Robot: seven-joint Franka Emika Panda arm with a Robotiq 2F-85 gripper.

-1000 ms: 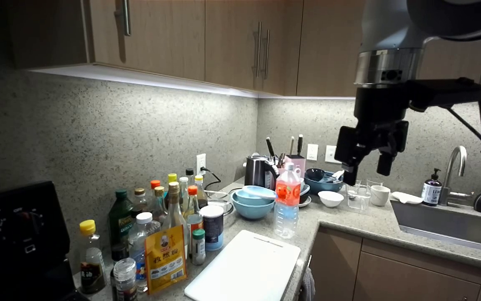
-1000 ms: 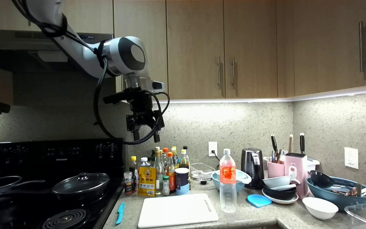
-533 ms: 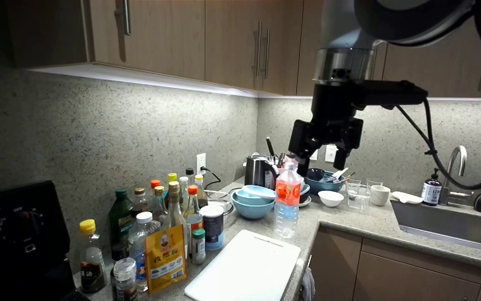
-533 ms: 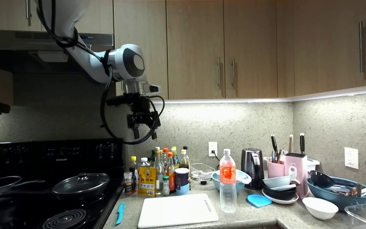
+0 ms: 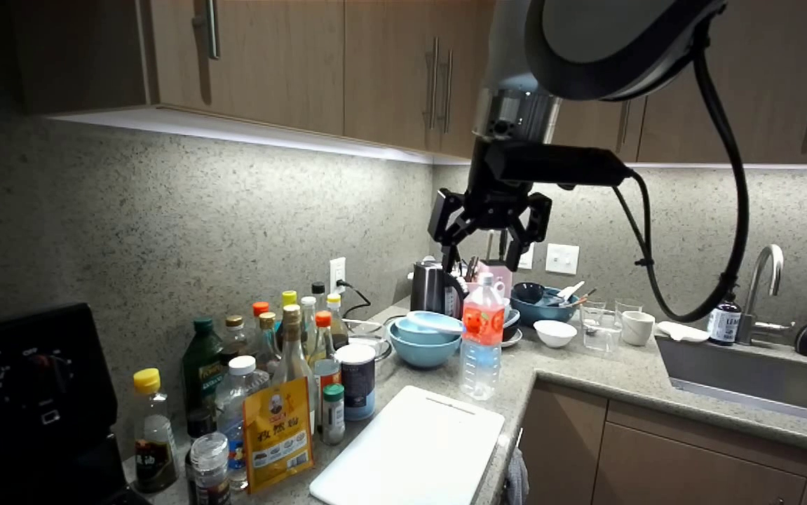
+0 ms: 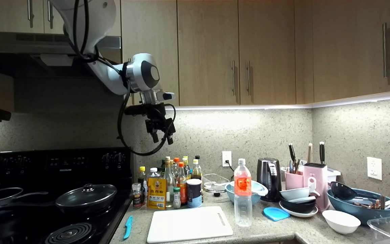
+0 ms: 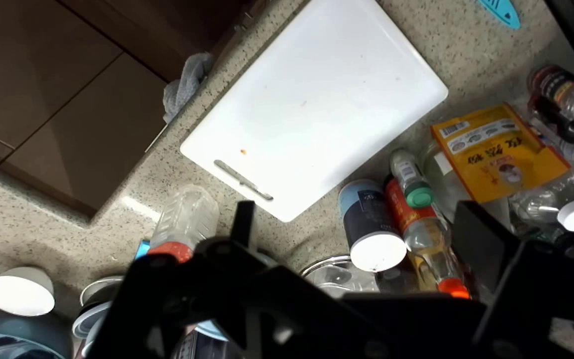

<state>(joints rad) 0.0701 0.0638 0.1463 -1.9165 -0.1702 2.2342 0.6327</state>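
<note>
White-topped canister [image 6: 194, 193]: stood upright on the worktop [image 6: 140, 218]; in the wrist view it showed between the jaws, well below them.
Jaws: hung spread wide, high above the worktop.
Green-capped shaker [image 5: 333, 415]: stood upright just beside the canister.
Yellow packet [image 5: 278, 435]: stood in front of the sauce bottles [image 5: 293, 354].
Cutting board [image 6: 189, 224]: lay flat near the canister.
Plastic bottle [image 6: 243, 203]: stood upright by the board's slotted end.
Blue bowls [image 5: 424, 348]: sat stacked near that bottle.

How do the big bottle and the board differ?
The big bottle stands upright; the board lies flat. The big bottle is see-through below its red label; the board is opaque white. The big bottle has a cap; the board has a slot. Both rest on the counter; the hand touches neither.
</note>
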